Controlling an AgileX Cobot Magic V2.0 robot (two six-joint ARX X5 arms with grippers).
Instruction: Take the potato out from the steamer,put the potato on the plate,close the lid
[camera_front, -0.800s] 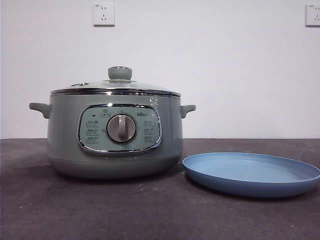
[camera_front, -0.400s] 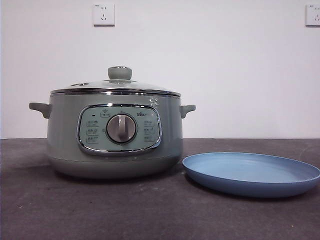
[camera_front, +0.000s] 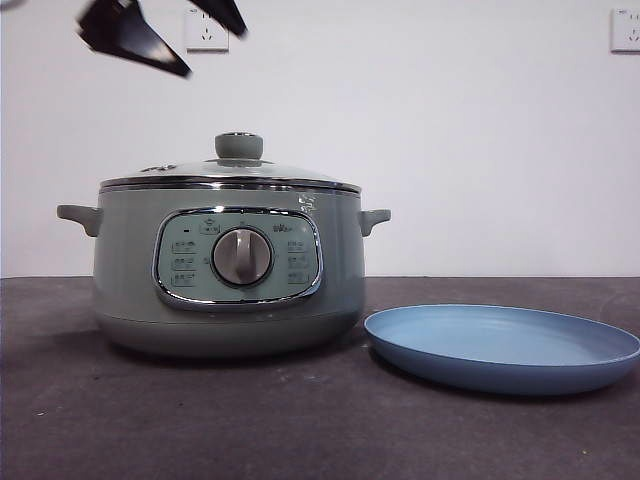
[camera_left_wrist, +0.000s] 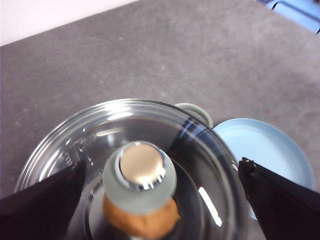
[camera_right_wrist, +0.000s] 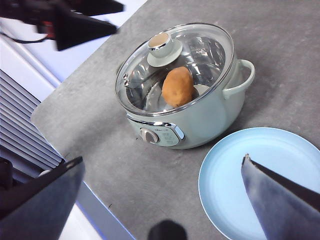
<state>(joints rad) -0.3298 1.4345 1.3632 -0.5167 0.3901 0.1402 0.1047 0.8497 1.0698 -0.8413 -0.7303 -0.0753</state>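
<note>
One potato (camera_right_wrist: 177, 86) lies under the steamer's (camera_front: 228, 270) one lid (camera_left_wrist: 140, 170); left gripper (camera_left_wrist: 160, 200) wide above, right gripper (camera_right_wrist: 160, 200) seemingly wide.

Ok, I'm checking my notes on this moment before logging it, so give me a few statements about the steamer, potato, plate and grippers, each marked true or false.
1. The lid sits closed on the steamer. True.
2. The potato lies on the plate. False: it is inside the steamer, seen through the glass lid, and the plate holds nothing.
3. The left gripper hangs open above the lid's knob. True.
4. The left gripper is shut on the knob. False: its jaws stand wide apart, clear of the knob.
5. The right gripper is open, above the table near the plate. True.
6. The plate stands behind the steamer. False: it lies beside the steamer.
</note>
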